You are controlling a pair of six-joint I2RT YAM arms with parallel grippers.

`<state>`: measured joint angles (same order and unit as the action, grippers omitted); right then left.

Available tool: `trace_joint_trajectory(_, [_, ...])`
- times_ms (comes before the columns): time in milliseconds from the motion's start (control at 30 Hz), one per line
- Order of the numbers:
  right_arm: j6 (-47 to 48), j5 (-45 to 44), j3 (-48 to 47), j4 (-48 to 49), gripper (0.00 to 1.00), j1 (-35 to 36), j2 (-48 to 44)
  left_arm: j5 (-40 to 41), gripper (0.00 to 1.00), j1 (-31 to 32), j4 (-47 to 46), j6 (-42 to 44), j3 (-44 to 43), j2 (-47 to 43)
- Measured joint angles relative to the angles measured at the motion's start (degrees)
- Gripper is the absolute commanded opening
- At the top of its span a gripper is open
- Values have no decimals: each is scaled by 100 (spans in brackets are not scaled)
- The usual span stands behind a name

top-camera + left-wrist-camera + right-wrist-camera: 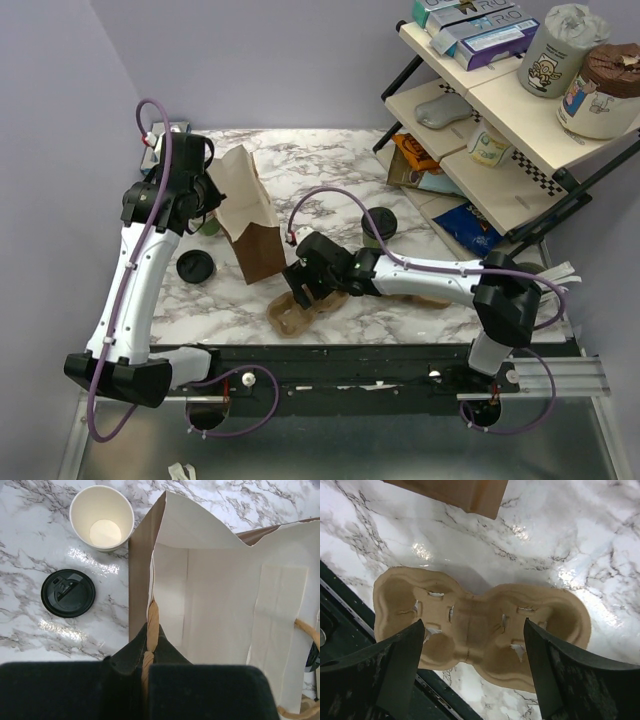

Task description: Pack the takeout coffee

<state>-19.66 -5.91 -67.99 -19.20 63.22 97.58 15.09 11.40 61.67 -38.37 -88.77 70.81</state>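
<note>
The takeout coffee (pixel 379 222), a dark-green cup with a black lid, stands on the marble right of the brown paper bag (pixel 250 215). My left gripper (pixel 200 195) is shut on the bag's twisted paper handle (pixel 152 620) at its left rim and holds the bag open; the wrist view looks down into the empty pale inside (pixel 225 595). My right gripper (pixel 305 285) is open, its jaws wide apart above the brown pulp cup tray (pixel 480 630), which lies at the table's near edge. It is well apart from the coffee.
A lidless green cup (pixel 102 517) with a cream inside and a loose black lid (pixel 67 592) sit left of the bag. A shelf rack (pixel 500 110) with boxes and snack packets stands at the back right. The black table edge (pixel 350 630) runs just below the tray.
</note>
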Motion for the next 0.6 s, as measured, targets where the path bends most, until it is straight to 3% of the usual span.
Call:
trace_joint_trajectory(400, [-140, -46, 4, -63, 79, 214, 350, -474, 0, -9, -140, -59, 413, -98])
trace_joint_trajectory(600, [-219, -323, 9, -72, 71, 214, 645, -671, 0, -9, -245, -114, 538, -114])
